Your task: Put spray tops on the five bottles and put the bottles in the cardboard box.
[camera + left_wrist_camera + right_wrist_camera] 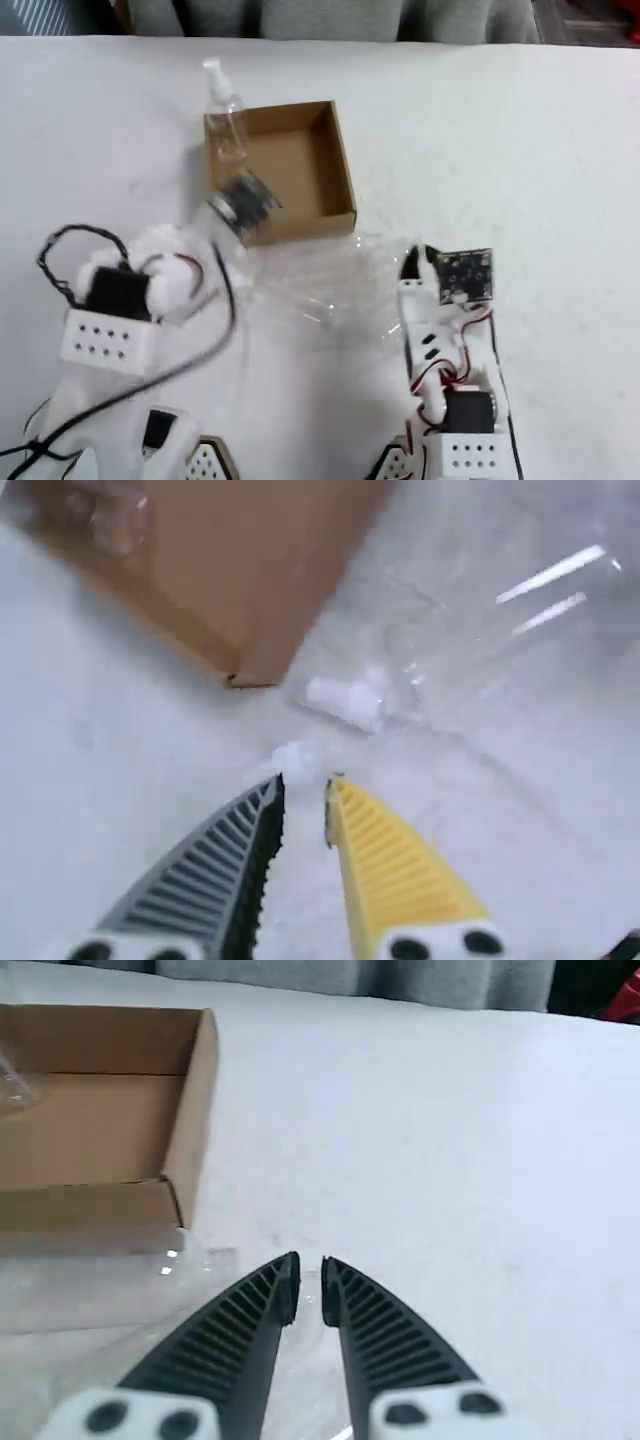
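Bottle, clear and already capped with a spray top, is seen propped in the far left corner of the cardboard box, probably leaning because it stands taller than the walls. Just beside the box's near corner, the left tool is held narrow and empty, aimed at a small white piece under clear plastic film, possibly another top. The right tool, likewise narrow and empty, is kept low over the worktop, apart from the box.
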You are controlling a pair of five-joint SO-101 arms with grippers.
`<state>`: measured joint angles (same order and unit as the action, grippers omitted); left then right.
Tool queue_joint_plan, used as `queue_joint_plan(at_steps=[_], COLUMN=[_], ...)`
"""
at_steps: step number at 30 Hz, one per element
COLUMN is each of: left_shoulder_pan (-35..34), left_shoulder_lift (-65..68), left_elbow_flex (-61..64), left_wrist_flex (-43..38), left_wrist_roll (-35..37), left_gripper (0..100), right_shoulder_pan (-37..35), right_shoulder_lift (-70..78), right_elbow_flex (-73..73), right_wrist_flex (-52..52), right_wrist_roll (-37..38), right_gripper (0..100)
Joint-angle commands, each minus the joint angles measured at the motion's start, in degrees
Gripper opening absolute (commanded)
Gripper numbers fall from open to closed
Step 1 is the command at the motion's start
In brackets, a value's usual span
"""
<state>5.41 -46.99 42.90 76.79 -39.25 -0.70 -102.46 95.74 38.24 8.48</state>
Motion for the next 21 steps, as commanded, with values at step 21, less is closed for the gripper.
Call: queue_joint_plan(at_steps=[21], left_shoulder_pan=[30.29], left_shoulder_lift=[24.13], left_elbow_flex=[-9.93], left_wrist_flex=[-7.91], left_wrist_roll=[-24.62], left_gripper=[25], right_shoulder_pan=[14.02], right_shoulder_lift=[-0.48], right_elbow_flex=[1.14], right_wrist_flex=[4.53], right_wrist_roll=[4.04], right_gripper=[1.7])
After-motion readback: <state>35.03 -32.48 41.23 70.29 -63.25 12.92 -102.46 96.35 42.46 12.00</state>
